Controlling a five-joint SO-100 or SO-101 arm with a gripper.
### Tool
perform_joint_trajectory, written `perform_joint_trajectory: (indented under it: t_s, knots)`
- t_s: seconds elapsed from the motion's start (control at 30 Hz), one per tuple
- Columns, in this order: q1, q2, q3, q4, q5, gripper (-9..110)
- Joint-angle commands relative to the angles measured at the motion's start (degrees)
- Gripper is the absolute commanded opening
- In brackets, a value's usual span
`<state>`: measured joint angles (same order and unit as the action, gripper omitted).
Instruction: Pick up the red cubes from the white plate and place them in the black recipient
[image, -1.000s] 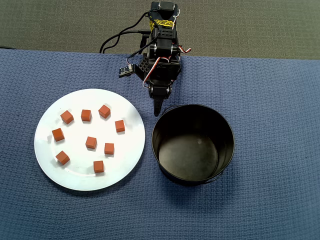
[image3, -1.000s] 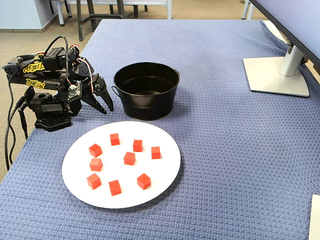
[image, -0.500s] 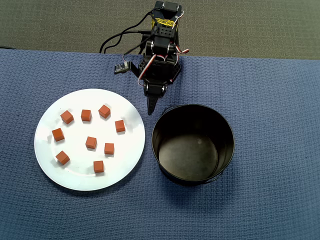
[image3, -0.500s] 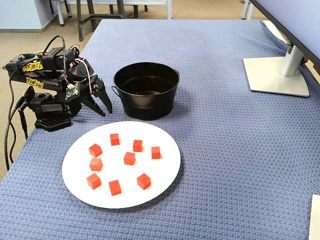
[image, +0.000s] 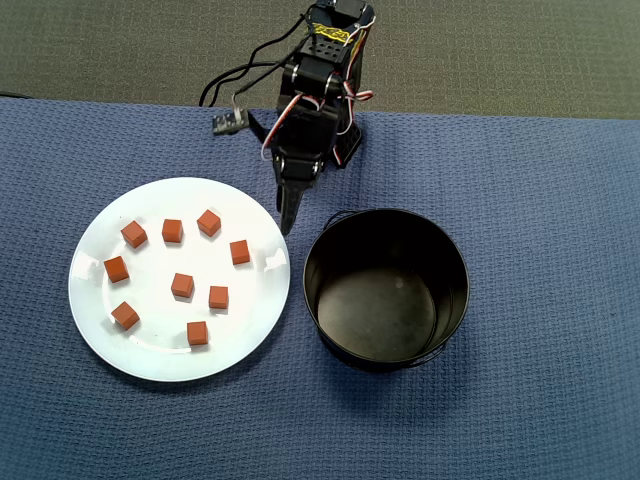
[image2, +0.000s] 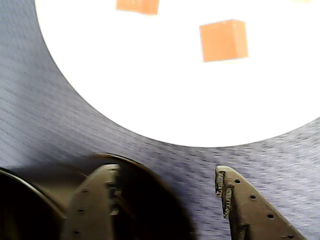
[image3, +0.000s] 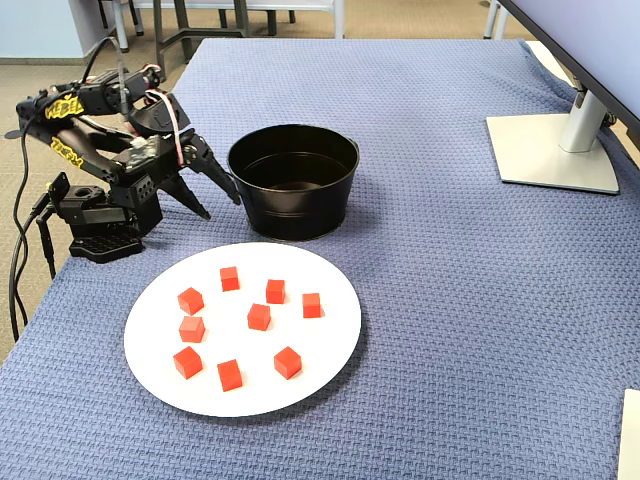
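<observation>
- Gripper (image: 287, 222) is hanging at upper centre of the overhead view, tips just off the upper right edge of the white plate (image: 100, 330), close beside the rim of the black recipient (image: 386, 290).
- Jaws are standing parted, a clear gap between them in the wrist view, nothing held; blue cloth (image2: 40, 115) is showing through the gap.
- Red cubes (image: 181, 285): nine countable on the plate in the overhead view, spread loosely over its middle and upper part, none touching another. The pot is looking empty inside.
- Step in hand, as judged: reaching out for the first pick.
- Nearest candidate is the cube at the plate's right side (image: 240, 252); in the wrist view one cube (image2: 224, 40) is sitting upper right of the frame, off the jaw line.
- Doing it well: swinging so that cube is lying centred between the fingers before lowering, and squaring the fingers to two flat faces rather than corners.
- Keeping the opening wide while descending; the neighbouring cubes are far enough apart that none should be getting bumped.
- Watching the glossy plate: a pad dragging on it may be sliding the cube or shifting the plate, so closing gently just above the surface.
- Lifting clear of the pot's tall wall and wire handle (image: 345, 213) before releasing.
</observation>
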<state>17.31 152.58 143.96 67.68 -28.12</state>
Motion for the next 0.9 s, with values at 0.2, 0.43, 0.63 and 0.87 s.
perform_joint_trajectory:
  t_s: [0.2,0.43,0.63,0.87]
  knots:
    - [5.7,-30.1,-16.8,-3.7,-9.3,22]
    - [10.7,-36.8,-21.7,-4.8,-15.6,19]
    - [13.4,-42.1,-21.9,-7.8,-22.1,18]
    - [13.9,-45.9,-22.3,-10.2,-27.9,16]
